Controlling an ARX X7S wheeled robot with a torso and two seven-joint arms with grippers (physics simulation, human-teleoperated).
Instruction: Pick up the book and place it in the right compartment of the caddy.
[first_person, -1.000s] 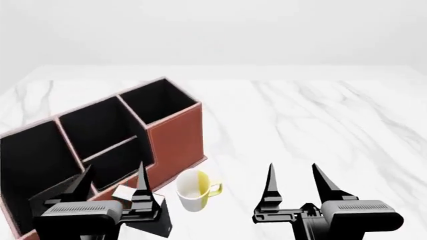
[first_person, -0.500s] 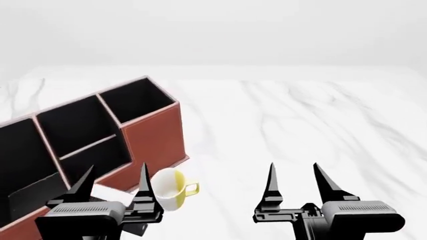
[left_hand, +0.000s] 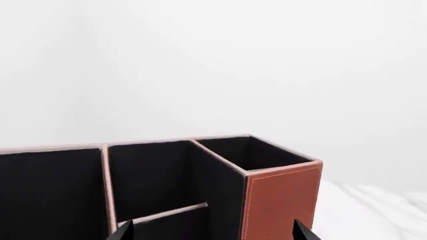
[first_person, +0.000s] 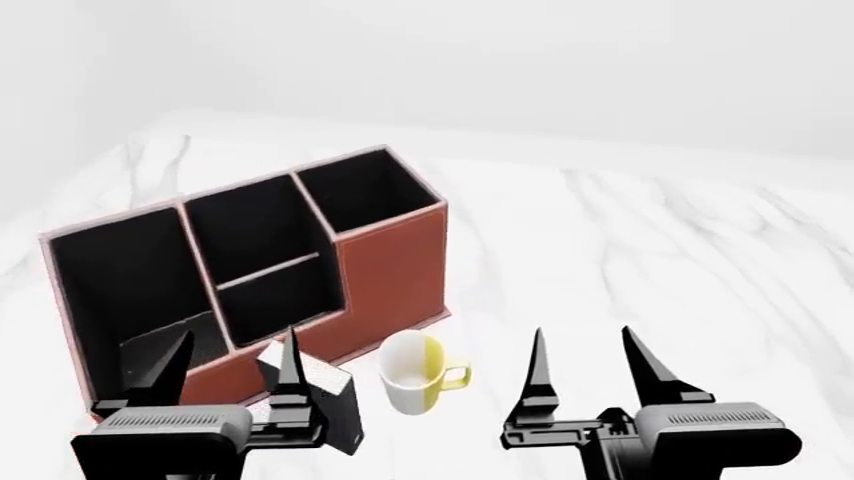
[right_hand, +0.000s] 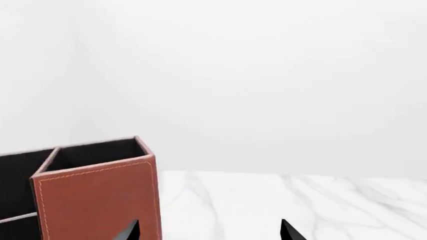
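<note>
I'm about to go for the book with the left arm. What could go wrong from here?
The book stands close in front of the caddy, partly hidden behind the left gripper, so lining up on it is hard. The mug sits just beside the book; a sideways approach may knock it. The right compartment has a tall front wall, so a low carry could strike it.

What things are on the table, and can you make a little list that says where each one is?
table: white marble top
caddy: red-brown, four black sections, standing at the left
right compartment: end section with tall front wall, nothing seen inside
book: small, black, upright in front of the caddy, partly behind the left gripper
mug: white and yellow, beside the book, handle pointing right
left gripper: open, holding nothing, near the book
right gripper: open, holding nothing, over bare table
</note>
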